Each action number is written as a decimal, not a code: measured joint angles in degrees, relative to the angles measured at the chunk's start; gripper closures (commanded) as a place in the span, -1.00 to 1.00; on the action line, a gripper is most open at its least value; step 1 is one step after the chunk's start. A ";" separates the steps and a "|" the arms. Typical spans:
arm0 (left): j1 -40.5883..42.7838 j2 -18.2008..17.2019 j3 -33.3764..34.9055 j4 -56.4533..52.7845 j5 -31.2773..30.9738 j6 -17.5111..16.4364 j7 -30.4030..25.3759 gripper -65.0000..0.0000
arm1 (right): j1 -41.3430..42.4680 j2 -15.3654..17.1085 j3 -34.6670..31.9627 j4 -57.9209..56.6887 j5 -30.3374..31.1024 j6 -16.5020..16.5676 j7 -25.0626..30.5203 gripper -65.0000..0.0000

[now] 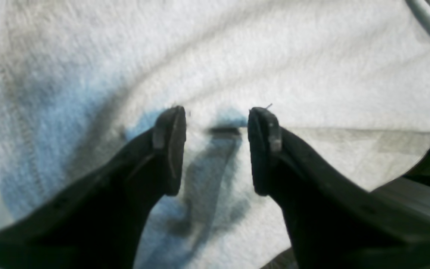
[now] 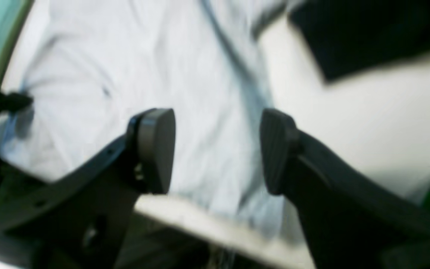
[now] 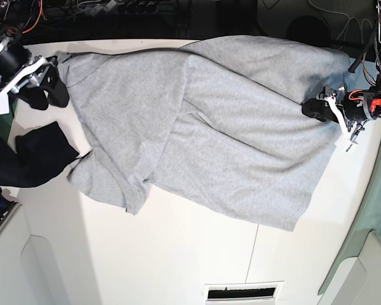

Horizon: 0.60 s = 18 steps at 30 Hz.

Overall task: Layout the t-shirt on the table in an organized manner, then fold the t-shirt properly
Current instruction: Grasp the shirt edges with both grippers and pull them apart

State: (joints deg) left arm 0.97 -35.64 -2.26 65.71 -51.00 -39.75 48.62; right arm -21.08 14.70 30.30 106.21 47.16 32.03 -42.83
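Right gripper (image 3: pixel 51 86) at base view's left, fingers spread, nothing between them, at t-shirt's edge. Dark cloth (image 3: pixel 32 155) just below it, touching sleeve. T-shirt (image 3: pixel 203 121) spread flat across table (image 3: pixel 178 254), one side folded over middle. Left gripper (image 3: pixel 314 108) at right, fingers spread, hovering over fabric near hem.
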 measured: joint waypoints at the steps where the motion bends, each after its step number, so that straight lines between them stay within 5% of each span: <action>1: -0.26 -0.61 0.04 0.02 -1.79 0.02 -0.02 0.07 | 1.77 -0.09 0.00 0.02 -0.46 -0.07 0.00 -0.09; 4: -2.14 -2.27 -0.04 1.70 -1.79 0.11 0.17 0.08 | 7.13 -0.39 -0.74 -0.66 -4.61 -0.24 2.71 0.11; 8: -6.62 -1.11 -0.04 2.56 -0.02 0.22 -5.11 0.39 | 13.66 -0.26 -3.98 -6.05 -10.93 -0.81 5.25 1.00; 12: -9.14 1.97 -0.07 2.45 8.61 0.24 -9.73 0.74 | 19.08 -0.22 -10.38 -16.65 -14.75 -0.92 6.49 1.00; 16: -11.76 7.13 0.39 -1.27 14.78 0.37 -13.62 0.78 | 24.81 -0.42 -18.86 -29.38 -19.63 -0.90 11.19 1.00; 18: -13.81 9.77 1.14 -4.90 18.21 3.30 -16.28 0.78 | 26.62 -0.37 -22.71 -34.01 -20.61 -1.07 11.34 1.00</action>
State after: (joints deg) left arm -12.84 -25.87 -1.13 60.82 -32.80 -36.45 32.34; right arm 5.54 14.33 7.60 72.20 26.55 30.96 -31.48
